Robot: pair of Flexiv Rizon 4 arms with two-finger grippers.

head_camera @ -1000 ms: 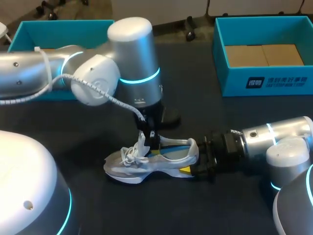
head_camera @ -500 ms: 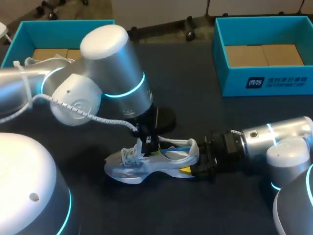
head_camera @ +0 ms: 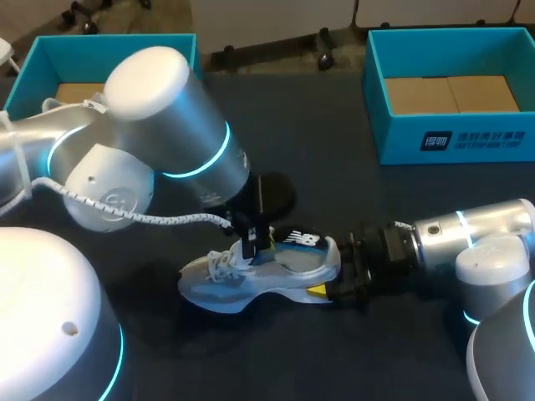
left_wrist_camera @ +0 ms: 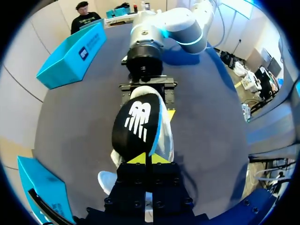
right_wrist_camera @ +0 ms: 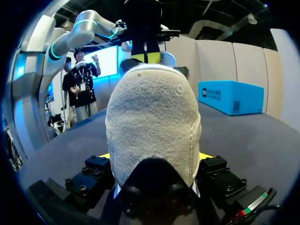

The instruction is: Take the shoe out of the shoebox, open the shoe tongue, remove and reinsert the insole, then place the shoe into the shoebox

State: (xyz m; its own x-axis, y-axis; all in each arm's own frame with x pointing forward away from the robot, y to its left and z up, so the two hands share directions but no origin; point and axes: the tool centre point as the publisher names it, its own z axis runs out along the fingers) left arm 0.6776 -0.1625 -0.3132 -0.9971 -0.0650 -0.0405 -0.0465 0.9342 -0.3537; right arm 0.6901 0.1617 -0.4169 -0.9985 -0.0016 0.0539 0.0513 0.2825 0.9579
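A grey and white shoe (head_camera: 238, 284) lies on its sole on the dark table, toe toward my left arm. My right gripper (head_camera: 331, 284) is shut on its heel (right_wrist_camera: 152, 117), with a yellow tip on each side. My left gripper (head_camera: 253, 242) hangs over the shoe's mouth and is shut on the edge of the insole (head_camera: 298, 239). In the left wrist view the black insole (left_wrist_camera: 138, 124) with its white logo and blue rim stands ahead of the shut tips (left_wrist_camera: 146, 159), half lifted out of the shoe (left_wrist_camera: 165, 140). The tongue is hidden behind the left gripper.
One open blue shoebox (head_camera: 109, 40) stands at the back left, partly behind my left arm. A second blue shoebox (head_camera: 451, 138) stands at the back right. A black round part of my left hand hangs above the table.
My left arm has swung leftward and tilted, and the insole has come up out of the shoe so that its black logo side shows. The right arm and shoe stayed put.
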